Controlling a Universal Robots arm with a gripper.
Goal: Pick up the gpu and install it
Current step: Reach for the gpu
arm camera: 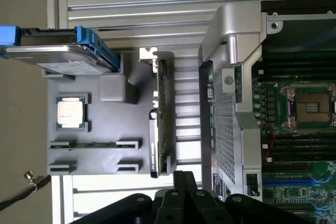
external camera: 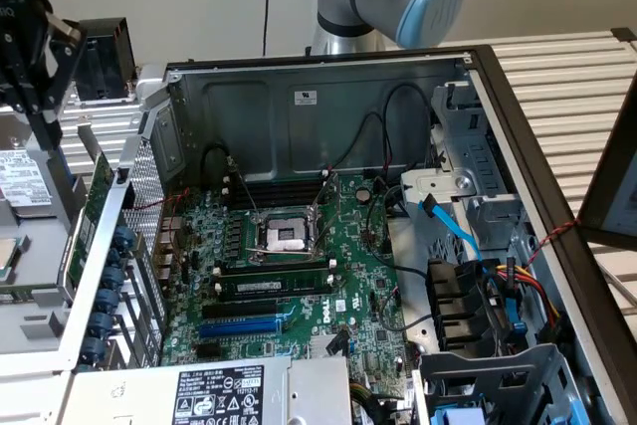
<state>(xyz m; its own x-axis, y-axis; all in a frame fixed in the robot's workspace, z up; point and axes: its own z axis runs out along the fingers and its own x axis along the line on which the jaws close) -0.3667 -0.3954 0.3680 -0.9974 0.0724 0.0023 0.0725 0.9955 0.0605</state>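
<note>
Hovering, end effector [arm camera: 182, 178] closed, near gpu [arm camera: 161, 114].

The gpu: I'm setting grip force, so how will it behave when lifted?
Probably stiff: the gpu is a thin, flat circuit board. Standing on edge in the gray tray, it may tip if nudged sideways.
</note>
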